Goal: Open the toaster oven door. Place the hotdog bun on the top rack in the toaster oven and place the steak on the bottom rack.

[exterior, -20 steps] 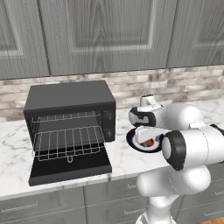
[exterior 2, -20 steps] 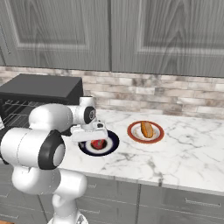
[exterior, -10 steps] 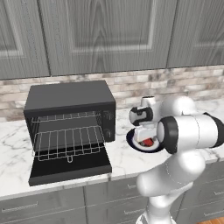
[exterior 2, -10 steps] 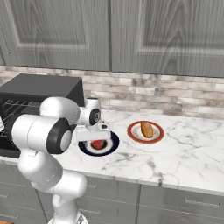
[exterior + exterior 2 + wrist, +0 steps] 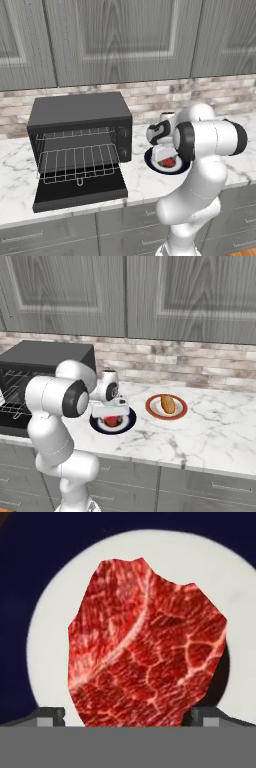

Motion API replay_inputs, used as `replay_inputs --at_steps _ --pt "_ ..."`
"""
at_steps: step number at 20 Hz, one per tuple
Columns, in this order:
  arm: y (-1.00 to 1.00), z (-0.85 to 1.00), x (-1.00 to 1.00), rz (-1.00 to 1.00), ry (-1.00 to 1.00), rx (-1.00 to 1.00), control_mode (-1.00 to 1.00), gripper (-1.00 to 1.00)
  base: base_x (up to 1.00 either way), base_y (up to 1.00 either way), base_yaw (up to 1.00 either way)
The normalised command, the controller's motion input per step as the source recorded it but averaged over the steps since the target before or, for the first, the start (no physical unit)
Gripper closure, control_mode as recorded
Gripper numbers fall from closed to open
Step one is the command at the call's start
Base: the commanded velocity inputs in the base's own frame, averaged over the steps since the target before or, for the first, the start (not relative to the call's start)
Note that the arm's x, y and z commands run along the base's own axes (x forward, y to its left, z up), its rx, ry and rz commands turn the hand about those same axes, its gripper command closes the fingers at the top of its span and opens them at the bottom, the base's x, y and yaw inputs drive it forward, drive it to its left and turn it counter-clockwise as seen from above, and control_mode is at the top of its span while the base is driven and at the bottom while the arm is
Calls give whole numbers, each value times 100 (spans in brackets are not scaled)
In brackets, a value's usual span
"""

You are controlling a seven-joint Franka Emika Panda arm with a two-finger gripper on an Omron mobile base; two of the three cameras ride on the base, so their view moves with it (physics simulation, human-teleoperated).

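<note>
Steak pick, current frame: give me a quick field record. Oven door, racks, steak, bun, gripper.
toaster oven door: open, folded down flat
top rack: bare
bottom rack: slid partly out, bare
steak: on dark-rimmed plate right of the toaster oven
hotdog bun: on orange-rimmed plate, farther right
gripper: open, directly above the steak, one fingertip on each side, not closed on it
</note>
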Motion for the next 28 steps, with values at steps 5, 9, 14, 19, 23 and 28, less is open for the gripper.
replay_inputs --at_steps 5,9,14,19,23,28 --pt "-2 -25 10 0 -3 0 -100 -100 0 0 0" --pt "0 -20 6 0 -9 0 -100 -100 0 0 0" --pt "0 -22 6 0 -9 0 -100 -100 0 0 0" --pt "5 -38 -2 0 -2 1 -100 100 0 0 0" --pt "0 -5 -8 0 3 6 -100 100 0 0 0" --pt "-3 24 -16 0 1 8 -100 100 0 0 0"
